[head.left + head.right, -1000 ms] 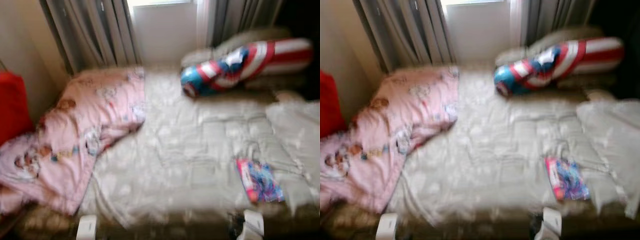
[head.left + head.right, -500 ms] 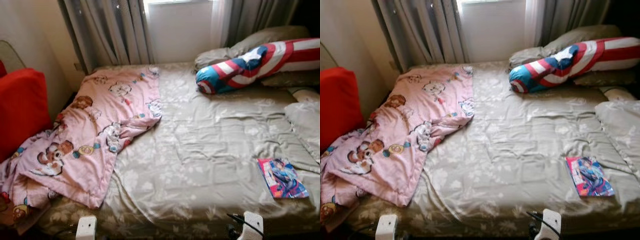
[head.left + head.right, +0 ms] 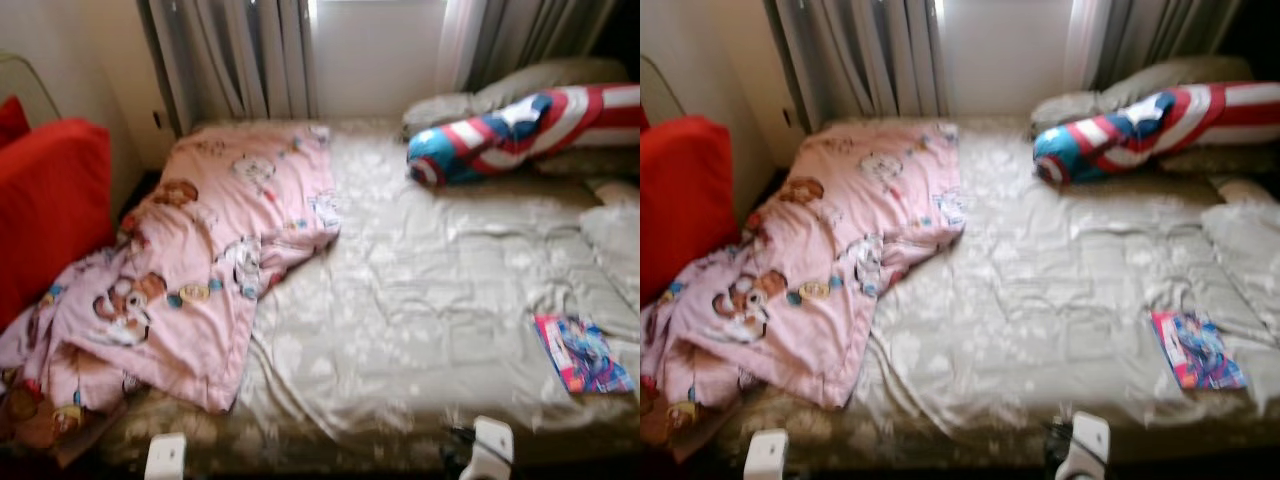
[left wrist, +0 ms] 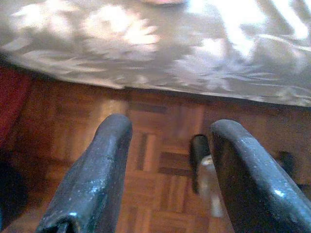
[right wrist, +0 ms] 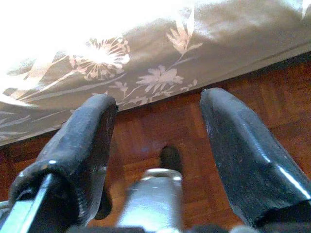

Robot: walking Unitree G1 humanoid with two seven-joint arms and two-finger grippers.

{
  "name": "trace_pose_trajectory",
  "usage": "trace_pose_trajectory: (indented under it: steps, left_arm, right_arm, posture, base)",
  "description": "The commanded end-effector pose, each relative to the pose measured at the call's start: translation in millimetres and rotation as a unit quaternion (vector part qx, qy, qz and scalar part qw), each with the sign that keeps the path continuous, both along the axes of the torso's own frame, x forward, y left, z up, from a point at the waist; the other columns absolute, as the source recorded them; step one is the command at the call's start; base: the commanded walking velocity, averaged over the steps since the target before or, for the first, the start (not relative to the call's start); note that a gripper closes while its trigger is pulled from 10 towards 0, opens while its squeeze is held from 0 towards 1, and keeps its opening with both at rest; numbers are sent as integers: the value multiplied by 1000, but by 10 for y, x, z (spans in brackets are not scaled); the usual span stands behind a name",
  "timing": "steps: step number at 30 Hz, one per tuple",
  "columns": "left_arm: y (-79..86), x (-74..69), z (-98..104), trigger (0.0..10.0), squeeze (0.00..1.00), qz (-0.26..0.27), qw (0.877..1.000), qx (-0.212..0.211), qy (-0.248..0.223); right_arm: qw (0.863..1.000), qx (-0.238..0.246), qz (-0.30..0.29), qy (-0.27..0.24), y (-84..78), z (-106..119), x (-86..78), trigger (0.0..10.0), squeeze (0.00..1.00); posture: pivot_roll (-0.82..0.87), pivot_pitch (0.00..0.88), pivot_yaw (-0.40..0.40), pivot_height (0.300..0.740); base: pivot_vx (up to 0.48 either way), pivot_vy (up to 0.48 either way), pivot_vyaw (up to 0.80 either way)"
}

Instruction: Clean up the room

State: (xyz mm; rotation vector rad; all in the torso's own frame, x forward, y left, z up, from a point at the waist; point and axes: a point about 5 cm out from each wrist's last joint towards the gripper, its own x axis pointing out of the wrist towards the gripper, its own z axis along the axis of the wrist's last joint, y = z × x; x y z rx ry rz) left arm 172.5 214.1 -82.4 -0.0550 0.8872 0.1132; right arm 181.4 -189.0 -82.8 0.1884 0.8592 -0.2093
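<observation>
A crumpled pink cartoon-print blanket [image 3: 200, 260] lies over the left side of the bed and hangs off its near left corner. A colourful book [image 3: 582, 353] rests flat on the beige floral sheet [image 3: 420, 300] near the right front. At the head end lies a red, white and blue bolster pillow [image 3: 510, 125]. Both arms hang low in front of the bed. My left gripper [image 4: 170, 131] is open over the parquet floor beside the bed's edge. The right gripper [image 5: 160, 104] is also open there, holding nothing.
A red cushion [image 3: 45, 210] stands against the wall left of the bed. Grey curtains [image 3: 235, 55] and a bright window are behind the bed. Beige pillows [image 3: 500, 90] sit behind the bolster and a rumpled beige cover [image 3: 615, 235] at the right edge. Wood floor [image 4: 160, 170] runs along the bedside.
The whole picture has shifted to the right and more of the red cushion shows, so the camera has turned left. Nothing on the bed has moved.
</observation>
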Motion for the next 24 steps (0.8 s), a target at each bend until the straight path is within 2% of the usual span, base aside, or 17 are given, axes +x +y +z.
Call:
trace_pose_trajectory:
  steps: [1, 6, 20, 24]
  left_arm:
    - [52, -6, 4, 10000, 0, 0, 1000, 5, 6]
    - [177, -32, 22, 10000, 0, 7, 1000, 10, 7]
    - [124, -48, 1, 10000, 0, 11, 1000, 8, 10]
    - [177, -81, -1, 10000, 0, 16, 1000, 10, 14]
  right_arm:
    - [1000, -7, -3, 0, -54, 1, -15, 10000, 0]
    - [1000, -7, -3, 2, -52, -1, -17, 10000, 0]
    - [1000, -8, -5, 0, -51, 3, -11, 10000, 0]
    - [1000, -7, -5, -1, -50, 5, -8, 10000, 0]
  posture:
    - [-31, 0, 32, 740]
    - [-31, 0, 32, 740]
    - [-20, 0, 26, 740]
    - [-18, 0, 26, 740]
  base:
    - [0, 322, 0]
    - [0, 321, 0]
    - [0, 320, 0]
    - [0, 321, 0]
